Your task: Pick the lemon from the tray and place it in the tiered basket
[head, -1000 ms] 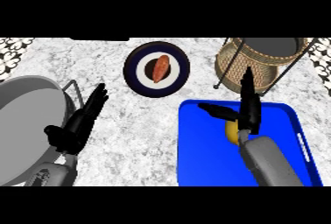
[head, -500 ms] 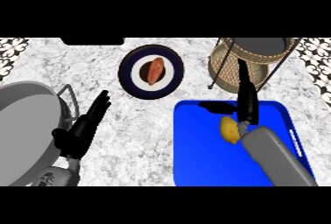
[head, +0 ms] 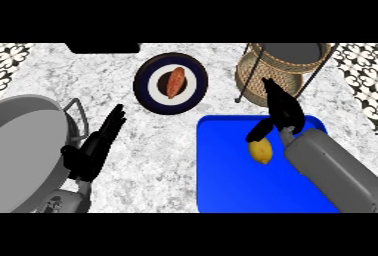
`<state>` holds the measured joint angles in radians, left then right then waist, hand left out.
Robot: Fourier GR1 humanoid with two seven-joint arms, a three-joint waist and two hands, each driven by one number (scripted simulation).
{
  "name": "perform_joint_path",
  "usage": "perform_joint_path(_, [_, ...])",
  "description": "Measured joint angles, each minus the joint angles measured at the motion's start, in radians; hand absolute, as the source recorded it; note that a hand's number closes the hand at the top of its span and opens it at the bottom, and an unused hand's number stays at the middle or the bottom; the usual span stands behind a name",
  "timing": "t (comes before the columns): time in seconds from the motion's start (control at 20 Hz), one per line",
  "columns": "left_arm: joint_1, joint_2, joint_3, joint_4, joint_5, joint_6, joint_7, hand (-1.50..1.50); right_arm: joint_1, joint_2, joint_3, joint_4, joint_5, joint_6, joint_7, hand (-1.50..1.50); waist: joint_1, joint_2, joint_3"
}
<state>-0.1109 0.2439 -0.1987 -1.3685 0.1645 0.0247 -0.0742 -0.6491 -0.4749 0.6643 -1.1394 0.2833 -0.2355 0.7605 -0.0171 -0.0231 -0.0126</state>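
The yellow lemon (head: 260, 151) lies on the blue tray (head: 236, 185), near its far middle part. My right hand (head: 284, 116) hovers just beyond the lemon, straight fingers pointing at the tiered wire basket (head: 284, 70) and overlapping its near side. Its thumb (head: 258, 132) hangs down to the lemon's far end; whether it touches I cannot tell. Nothing is held in this open hand. The grey right forearm (head: 325, 167) runs close beside the lemon on its right. My left hand (head: 94, 147) rests open at the left, fingers up, beside the pot.
A large grey pot (head: 26, 150) with a handle fills the left edge. A dark round plate (head: 151, 95) with a piece of food stands at the back middle. Marble counter (head: 159, 155) lies between the pot and the tray.
Over the last second my right hand slid farther toward the basket and its thumb came down by the lemon. The lemon stays on the tray. My left hand barely moved.
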Motion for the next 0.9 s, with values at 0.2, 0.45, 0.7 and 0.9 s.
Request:
perform_joint_path(0.2, [0.008,0.001,0.004,0.008,0.0,-0.007,-0.016,0.0,-0.085,0.012,0.04,-0.115,-0.025,0.188,0.24,-1.5,-0.003,0.001,0.004])
perform_joint_path(0.45, [0.016,-0.001,0.011,0.024,-0.005,-0.019,-0.047,0.0,-0.116,0.012,0.039,-0.269,-0.058,0.283,0.39,-1.5,-0.003,0.008,0.008])
perform_joint_path(0.7, [0.003,-0.016,0.007,0.018,-0.014,-0.014,-0.036,0.0,-0.096,0.013,0.044,-0.317,0.011,0.283,0.442,-1.5,0.001,0.013,0.01])
perform_joint_path(0.9, [-0.005,-0.027,0.005,0.022,-0.019,-0.011,-0.031,0.0,-0.07,0.013,0.059,-0.289,0.04,0.298,0.466,-1.5,0.003,0.015,0.01])
